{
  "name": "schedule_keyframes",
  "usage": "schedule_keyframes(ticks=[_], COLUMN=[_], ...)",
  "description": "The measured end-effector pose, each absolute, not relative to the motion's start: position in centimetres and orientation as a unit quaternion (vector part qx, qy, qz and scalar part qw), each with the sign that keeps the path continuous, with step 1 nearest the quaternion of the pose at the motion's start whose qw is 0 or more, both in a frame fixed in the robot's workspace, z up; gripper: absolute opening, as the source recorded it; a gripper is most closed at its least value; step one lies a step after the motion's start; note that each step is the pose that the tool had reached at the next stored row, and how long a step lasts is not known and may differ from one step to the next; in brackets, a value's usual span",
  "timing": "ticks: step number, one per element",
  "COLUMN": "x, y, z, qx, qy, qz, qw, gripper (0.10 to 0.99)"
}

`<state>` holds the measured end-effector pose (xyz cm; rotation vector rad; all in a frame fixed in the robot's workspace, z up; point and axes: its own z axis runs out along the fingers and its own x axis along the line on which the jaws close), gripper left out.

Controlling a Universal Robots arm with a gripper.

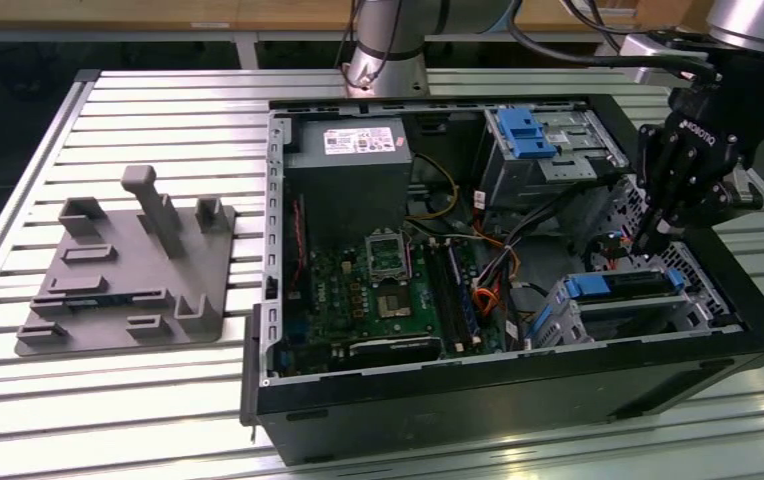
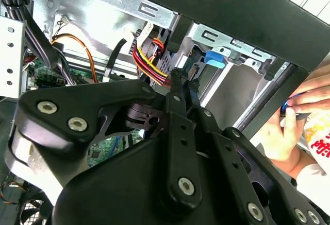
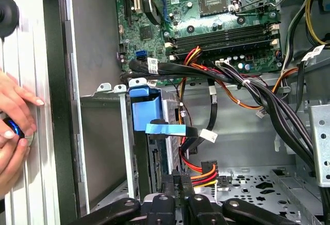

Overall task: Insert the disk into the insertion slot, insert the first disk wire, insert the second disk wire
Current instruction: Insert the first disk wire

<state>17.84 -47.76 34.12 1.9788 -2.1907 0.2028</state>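
— So where do we have the gripper (image 1: 649, 240) at this moment?
— We see it down inside the open computer case (image 1: 489, 400), at the end of the case where the drive cages sit.
— And its fingers (image 3: 169, 186)?
— In the first wrist view we find them pressed close together, with almost no gap. Whether a plug is nipped between the tips we cannot tell. Just beside them lies a black plug (image 3: 207, 165) on red, yellow and orange wires.
— Where is the disk (image 1: 609, 285)?
— We make it out lodged in the insertion slot (image 1: 629, 318), the grey cage in the case's corner, its blue carrier rail showing at the cage's mouth. The gripper tips hang just beside that cage, toward the taller blue-latched bay.
— Anything else?
— We note the taller bay (image 1: 562, 150) with the blue latch further along the same case wall, the motherboard (image 1: 382, 290) on the case floor, and a grey fixture (image 1: 129, 270) on the slatted table (image 1: 155, 100), apart from the case. A person's hand (image 3: 13, 106) holds a small blue thing just outside the case wall.
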Motion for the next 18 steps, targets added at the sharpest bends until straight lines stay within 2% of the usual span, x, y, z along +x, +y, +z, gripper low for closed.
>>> schedule_keyframes(ticks=[12, 14, 18], x=[18.1, 18.1, 18.1], y=[-47.8, -48.1, -48.7], z=[34.1, 34.1, 34.1], qx=[0.667, 0.667, 0.67], qy=[-0.737, -0.738, -0.739], qz=[0.063, 0.056, 0.027], qw=[0.093, 0.087, 0.06], gripper=[0.165, 0.165, 0.165])
